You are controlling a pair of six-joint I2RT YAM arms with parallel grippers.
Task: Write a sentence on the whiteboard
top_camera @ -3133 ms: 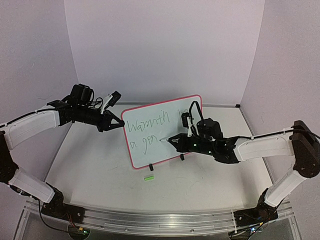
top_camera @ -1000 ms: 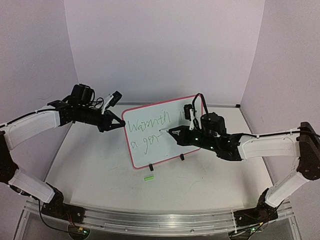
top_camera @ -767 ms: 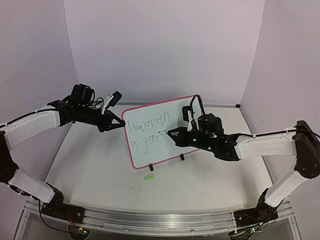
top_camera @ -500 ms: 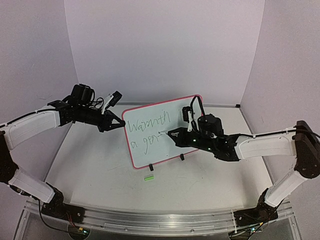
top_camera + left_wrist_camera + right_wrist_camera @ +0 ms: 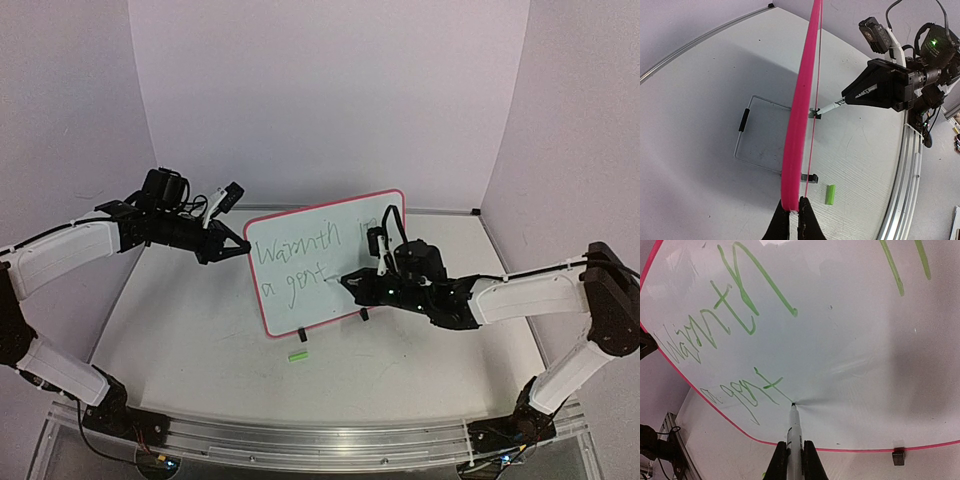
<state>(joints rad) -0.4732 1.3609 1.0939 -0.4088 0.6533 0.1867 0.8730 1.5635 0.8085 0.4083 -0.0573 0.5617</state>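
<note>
Pale lavender walls [image 5: 330, 90] enclose a white table [image 5: 200, 340]. The whiteboard [image 5: 290, 305] stands near the table's centre on two black clip feet [image 5: 302, 335], its face tilted back and its right end farther away than its left.

The left gripper [image 5: 240, 247] meets the board's left edge, fingers [image 5: 807, 225] pinched tight on the pink frame. The right gripper [image 5: 350, 281] faces the board from the right, fingers [image 5: 777, 460] clamped narrowly around a white marker [image 5: 794, 427]. The marker tip touches the white face just right of the lower line.

The sentence [image 5: 292, 247], in thin green script, reads "Warmth" with further strokes to its right, and "a gent" below. A small green piece [image 5: 297, 355] lies on the table just in front of the board.
</note>
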